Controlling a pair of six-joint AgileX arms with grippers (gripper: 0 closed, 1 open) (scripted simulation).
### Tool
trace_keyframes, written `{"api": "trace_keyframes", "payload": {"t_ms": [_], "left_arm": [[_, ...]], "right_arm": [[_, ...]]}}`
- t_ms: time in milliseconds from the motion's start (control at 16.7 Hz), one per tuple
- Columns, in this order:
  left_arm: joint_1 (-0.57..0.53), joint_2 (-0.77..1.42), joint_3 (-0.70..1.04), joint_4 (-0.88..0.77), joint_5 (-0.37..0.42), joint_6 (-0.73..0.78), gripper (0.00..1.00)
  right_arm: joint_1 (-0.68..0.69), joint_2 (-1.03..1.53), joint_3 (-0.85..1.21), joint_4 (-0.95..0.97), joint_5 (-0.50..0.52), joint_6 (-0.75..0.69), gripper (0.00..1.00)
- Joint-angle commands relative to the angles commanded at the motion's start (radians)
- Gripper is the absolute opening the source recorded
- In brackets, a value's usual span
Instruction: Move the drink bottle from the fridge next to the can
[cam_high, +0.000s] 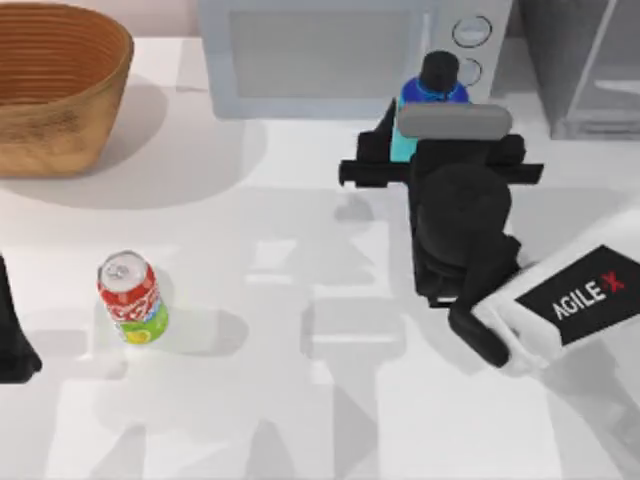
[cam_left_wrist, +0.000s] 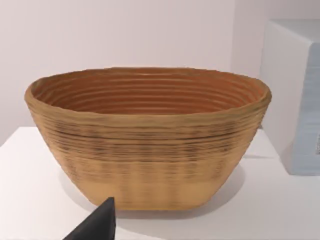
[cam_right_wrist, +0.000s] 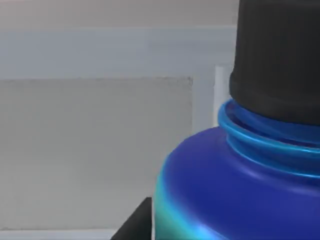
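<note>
While right pincer (cam_high: 405, 135) grips drink bottle (cam_high: 432, 92), "AGILE-X" readable

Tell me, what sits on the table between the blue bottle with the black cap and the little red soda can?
Nothing: in the top view, bare white table lies between the blue black-capped bottle, at the right gripper, and the red soda can.

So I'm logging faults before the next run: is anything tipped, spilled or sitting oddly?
Nothing spilled or damaged. The can stands upright on the table's left. The one odd placement: the drink bottle is out of the fridge, upright at the right gripper in front of the microwave. The basket sits level.
</note>
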Motion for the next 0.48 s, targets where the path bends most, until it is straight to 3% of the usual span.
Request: {"api": "trace_keyframes", "payload": {"t_ms": [240,480], "left_arm": [[0.000,0.000,0.000,0.000,0.000,0.000,1.00],[0.000,0.000,0.000,0.000,0.000,0.000,1.00]], "right_arm": [[0.261,0.080,0.053,0.013,0.256,-0.002,0.00],[0.426,0.126,0.088,0.025,0.415,-0.005,0.00]]}}
